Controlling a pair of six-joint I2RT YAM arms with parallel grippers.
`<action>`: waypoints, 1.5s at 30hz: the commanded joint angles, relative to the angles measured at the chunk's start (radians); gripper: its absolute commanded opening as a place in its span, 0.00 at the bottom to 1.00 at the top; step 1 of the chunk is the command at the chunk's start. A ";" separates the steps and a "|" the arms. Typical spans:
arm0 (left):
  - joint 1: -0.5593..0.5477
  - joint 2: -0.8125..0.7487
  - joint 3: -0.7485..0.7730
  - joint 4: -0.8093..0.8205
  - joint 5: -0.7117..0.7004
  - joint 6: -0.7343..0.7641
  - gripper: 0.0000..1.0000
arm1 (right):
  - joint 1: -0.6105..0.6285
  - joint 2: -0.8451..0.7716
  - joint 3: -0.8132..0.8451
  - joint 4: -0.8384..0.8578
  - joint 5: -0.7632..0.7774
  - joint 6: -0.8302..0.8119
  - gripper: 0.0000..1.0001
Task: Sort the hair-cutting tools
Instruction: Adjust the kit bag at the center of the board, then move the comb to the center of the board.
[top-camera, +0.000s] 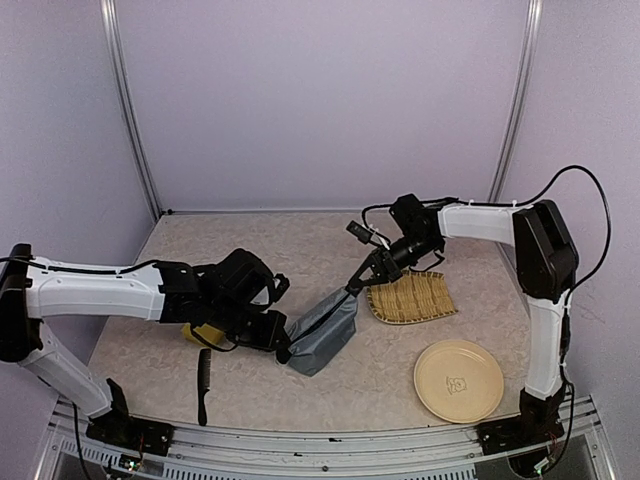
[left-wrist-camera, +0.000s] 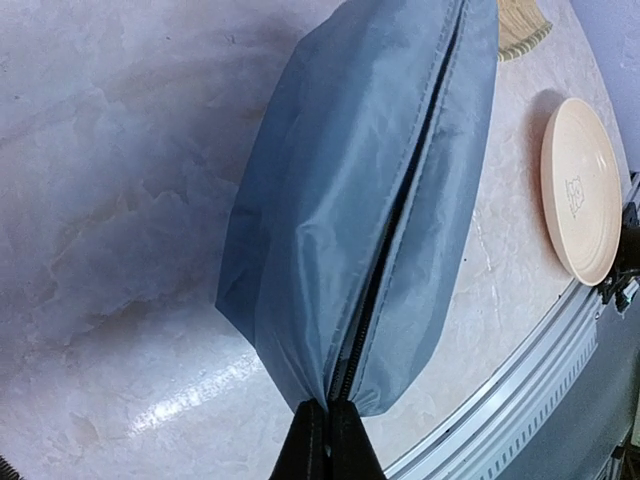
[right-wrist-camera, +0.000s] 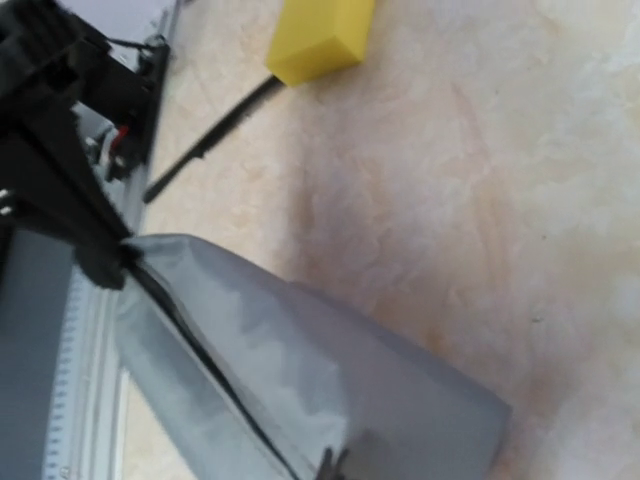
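The comb (top-camera: 204, 385) lies flat on the table (top-camera: 250, 240) near its front edge, its length running front to back. Its far end comes right up to the yellow sponge (top-camera: 199, 334); whether the two touch cannot be told.

The left arm stretches low from its base at the left towards the middle of the table, with its wrist passing over the sponge. The left gripper (top-camera: 283, 352) is closed tight on the near end of the grey-blue pouch (top-camera: 325, 330). In the left wrist view the two black fingertips (left-wrist-camera: 312, 445) are pressed together where the zip line ends.

The right arm stands upright at the right side, bends at a high elbow and reaches left. Its gripper slants down to the pouch's far end, just beside the left edge of the woven tray (top-camera: 412, 297). The right gripper (top-camera: 355, 290) is pinched closed on that corner, so the pouch hangs stretched between both grippers with its far end raised off the table.

The pouch's zip runs along its top as a dark line, and what is inside cannot be seen. A round tan plate (top-camera: 458, 380) sits in front of the tray.

The comb is just left of the left gripper and apart from it. It is well apart from the right gripper.
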 joint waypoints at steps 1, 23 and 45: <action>0.039 -0.082 -0.050 0.019 -0.004 0.024 0.00 | -0.052 -0.041 -0.025 -0.005 -0.117 0.015 0.00; 0.022 -0.135 -0.063 -0.331 -0.295 -0.251 0.40 | -0.044 -0.113 -0.032 -0.032 -0.014 -0.027 0.39; -0.181 -0.362 -0.444 -0.308 -0.111 -0.658 0.46 | -0.044 -0.193 -0.053 -0.035 0.068 -0.052 0.43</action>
